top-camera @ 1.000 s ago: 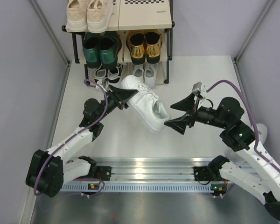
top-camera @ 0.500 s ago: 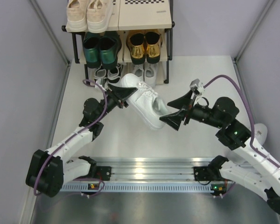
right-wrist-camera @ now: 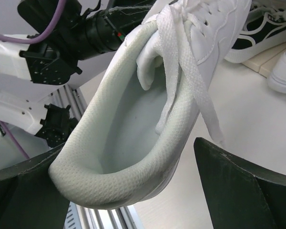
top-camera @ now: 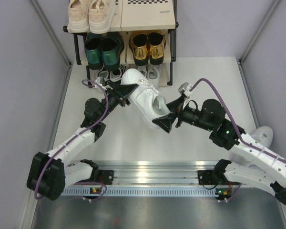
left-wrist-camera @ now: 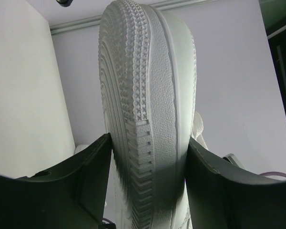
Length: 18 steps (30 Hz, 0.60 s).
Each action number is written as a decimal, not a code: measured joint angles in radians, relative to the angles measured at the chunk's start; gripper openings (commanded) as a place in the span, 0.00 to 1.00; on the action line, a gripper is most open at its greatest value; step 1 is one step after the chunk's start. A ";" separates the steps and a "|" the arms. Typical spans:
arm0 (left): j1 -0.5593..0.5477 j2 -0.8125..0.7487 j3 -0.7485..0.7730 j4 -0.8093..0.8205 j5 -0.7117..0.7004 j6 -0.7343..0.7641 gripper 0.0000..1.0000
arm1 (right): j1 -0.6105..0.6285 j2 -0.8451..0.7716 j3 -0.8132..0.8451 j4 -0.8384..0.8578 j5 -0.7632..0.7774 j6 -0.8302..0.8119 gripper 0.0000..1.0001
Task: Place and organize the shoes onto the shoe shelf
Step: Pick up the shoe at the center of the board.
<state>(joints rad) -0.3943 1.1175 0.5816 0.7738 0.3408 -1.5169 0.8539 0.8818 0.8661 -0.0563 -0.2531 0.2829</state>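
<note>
My left gripper (top-camera: 125, 93) is shut on the toe end of a chunky white sneaker (top-camera: 145, 95) and holds it off the table, in front of the shoe shelf (top-camera: 148, 21). In the left wrist view its ridged sole (left-wrist-camera: 143, 109) is clamped between the jaws of the left gripper (left-wrist-camera: 150, 167). My right gripper (top-camera: 168, 114) is open, jaws on either side of the sneaker's heel (right-wrist-camera: 128, 138). A gap shows at the right finger (right-wrist-camera: 248, 186). The shelf holds beige sneakers (top-camera: 90, 12), green loafers (top-camera: 102, 50), gold loafers (top-camera: 149, 46), black-and-white sneakers (top-camera: 109, 74) and white lace-ups (top-camera: 152, 71).
A second white sneaker (top-camera: 263, 136) lies on the table at the far right, partly behind my right arm. The top shelf's right half (top-camera: 148, 14) shows a checkered strip. Grey walls close in both sides. The metal base rail (top-camera: 152, 179) runs along the near edge.
My right gripper has moved left and forward until its open jaws straddle the sneaker's heel. My left gripper has carried the sneaker slightly toward the shelf.
</note>
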 measured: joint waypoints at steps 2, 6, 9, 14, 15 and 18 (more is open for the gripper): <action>0.000 0.000 0.000 0.000 -0.016 0.000 0.00 | 0.007 0.004 0.006 -0.006 0.031 -0.004 0.99; 0.000 -0.005 0.000 0.002 -0.043 -0.011 0.00 | 0.008 0.004 0.027 -0.009 0.075 0.002 0.99; 0.000 -0.015 0.000 0.003 -0.064 -0.018 0.00 | 0.008 0.012 0.027 0.016 0.081 0.029 0.99; 0.000 -0.027 0.000 0.005 -0.100 -0.029 0.00 | 0.018 0.065 0.032 0.071 0.086 0.063 0.99; 0.000 -0.029 0.000 0.005 -0.103 -0.030 0.00 | 0.025 0.076 0.032 0.078 0.089 0.062 0.99; -0.001 -0.034 0.000 0.005 -0.114 -0.034 0.00 | 0.047 0.112 0.040 0.077 0.102 0.054 0.99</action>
<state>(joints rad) -0.3954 1.0832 0.5812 0.7788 0.2272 -1.5509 0.9009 0.9939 0.9066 0.0204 -0.1509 0.3370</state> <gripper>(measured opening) 0.609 0.993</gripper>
